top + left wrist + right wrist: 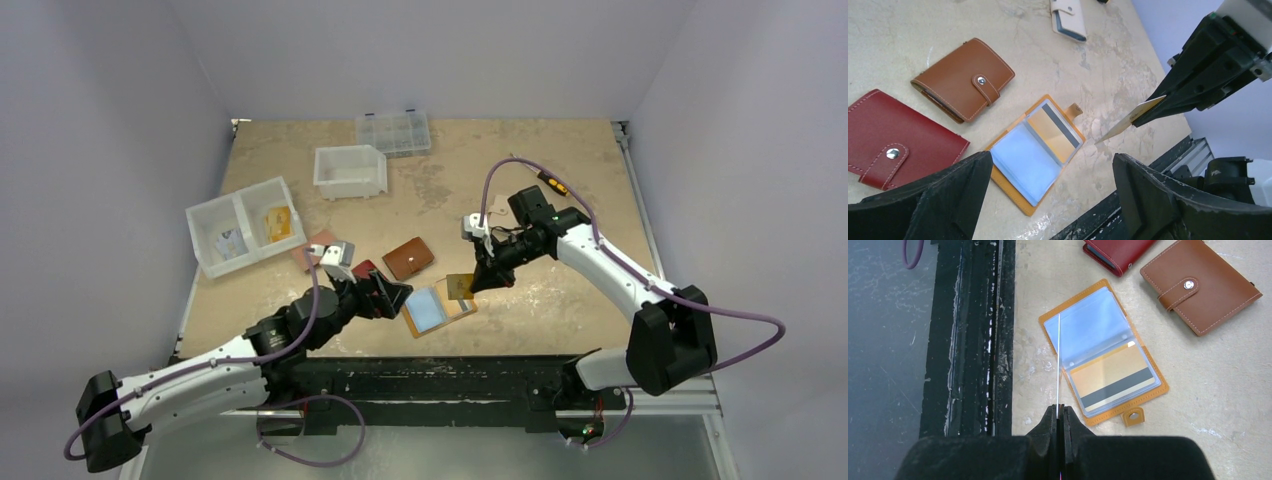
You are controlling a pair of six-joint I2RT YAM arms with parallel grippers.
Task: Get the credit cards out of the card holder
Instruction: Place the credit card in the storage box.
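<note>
The mustard-yellow card holder (462, 309) (1008, 186) (1143, 399) lies open and flat near the table's front edge. Its clear pockets show an empty light blue side (1023, 160) and a yellow credit card with a dark stripe (1055, 127) (1113, 377). My right gripper (480, 278) (1060, 410) is shut on a yellowish credit card (460, 285) (1130, 120), held above the table beside the holder's tab end; the right wrist view shows it edge-on (1058, 365). My left gripper (390, 295) (1052, 165) hovers open at the holder's other end, holding nothing.
A brown wallet (408, 258) (965, 77) and a dark red wallet (365, 270) (893, 137) lie shut just left of the holder. A two-part white bin (245, 225), a second bin (350, 170) and a clear organiser (393, 132) stand farther back. The black front rail (978, 340) runs close by.
</note>
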